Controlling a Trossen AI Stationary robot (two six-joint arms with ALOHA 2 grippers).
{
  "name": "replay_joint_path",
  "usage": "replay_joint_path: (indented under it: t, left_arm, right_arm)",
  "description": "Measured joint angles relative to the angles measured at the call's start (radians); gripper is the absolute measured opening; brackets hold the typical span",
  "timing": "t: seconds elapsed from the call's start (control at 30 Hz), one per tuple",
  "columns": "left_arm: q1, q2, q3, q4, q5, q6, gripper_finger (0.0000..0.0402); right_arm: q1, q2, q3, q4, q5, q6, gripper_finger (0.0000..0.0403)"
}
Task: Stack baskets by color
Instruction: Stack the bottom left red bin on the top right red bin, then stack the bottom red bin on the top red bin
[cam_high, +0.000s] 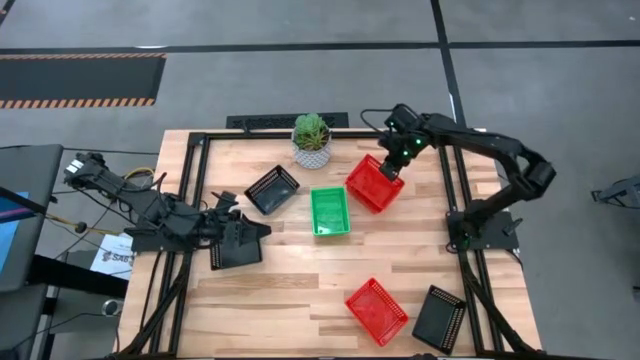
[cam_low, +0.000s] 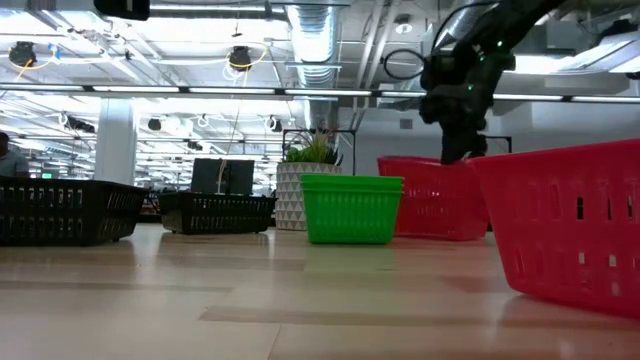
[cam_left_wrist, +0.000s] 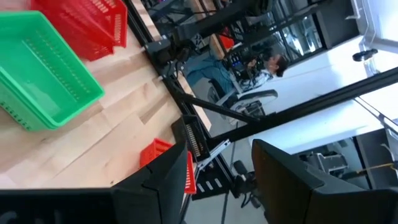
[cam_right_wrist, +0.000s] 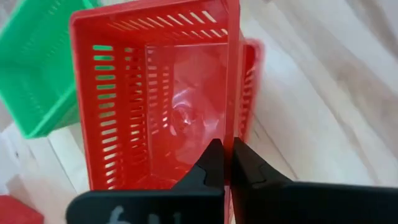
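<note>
Right claw (cam_high: 391, 168): pinching shut on the rim of a red basket (cam_high: 374, 183), which is sitting at about one o'clock from the table's (cam_high: 290, 290) middle; in the right wrist view the fingers are gripping the wall, with a second red rim (cam_right_wrist: 250, 81) showing just behind it.
Left claw (cam_high: 262, 230): hovering at nine o'clock, fingers partly spread above a black basket (cam_high: 235, 248) resting on the table.
Green baskets (cam_high: 329, 212): sitting nested near the centre.
Other black baskets: one (cam_high: 272, 190) lying at eleven o'clock, one (cam_high: 439, 318) at five o'clock.
Other red basket (cam_high: 376, 311): lying at five o'clock, beside the black one.
Plant (cam_high: 311, 139): standing at twelve o'clock.
</note>
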Motion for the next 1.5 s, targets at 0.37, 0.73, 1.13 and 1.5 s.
replay_joint_path:
  t: [0.37, 0.73, 1.13, 1.5]
  left_arm:
    - [0.0, 0.0, 0.0, -0.006, -0.033, 0.006, 0.0169]
    - [0.0, 0.0, 0.0, -0.008, -0.034, 0.006, 0.0169]
    - [0.0, 0.0, 0.0, -0.035, -0.042, 0.005, 0.0169]
    - [0.0, 0.0, 0.0, -0.033, -0.031, 0.005, 0.0169]
  right_arm:
    - [-0.006, 0.085, 0.0, 0.002, -0.006, -0.012, 0.0019]
    - [-0.005, 0.135, -0.001, 0.009, -0.003, -0.033, 0.0043]
    - [-0.021, 0.145, 0.039, -0.018, 0.005, -0.033, 0.0126]
    - [0.023, 0.126, 0.342, -0.42, 0.005, 0.012, 0.0181]
